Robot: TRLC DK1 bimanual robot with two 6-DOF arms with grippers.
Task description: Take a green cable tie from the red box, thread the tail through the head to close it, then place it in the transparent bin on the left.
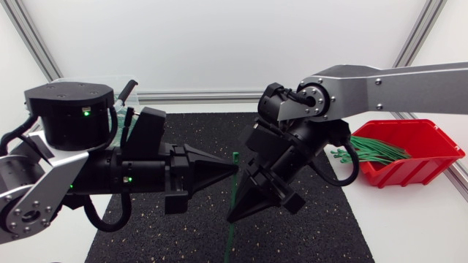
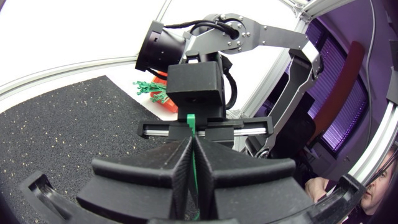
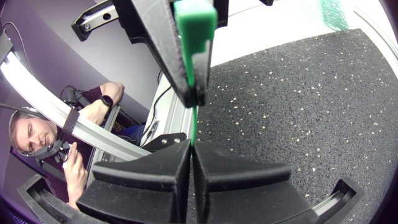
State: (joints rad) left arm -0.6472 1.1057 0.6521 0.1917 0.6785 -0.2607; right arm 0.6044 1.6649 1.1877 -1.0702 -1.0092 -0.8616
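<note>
Tie (image 2: 191,120) partly inside left end effector (image 2: 190,146)

- white counter (image 1: 413,226), brightly and evenly lit, no harsh shadows
- black rubbery mat (image 1: 197,135) with pale speckles covers the middle of it
- silver aluminium rail (image 1: 197,95) runs along the mat's far side
- plain white panel (image 1: 219,44) behind that, slanted rails at both corners
</note>
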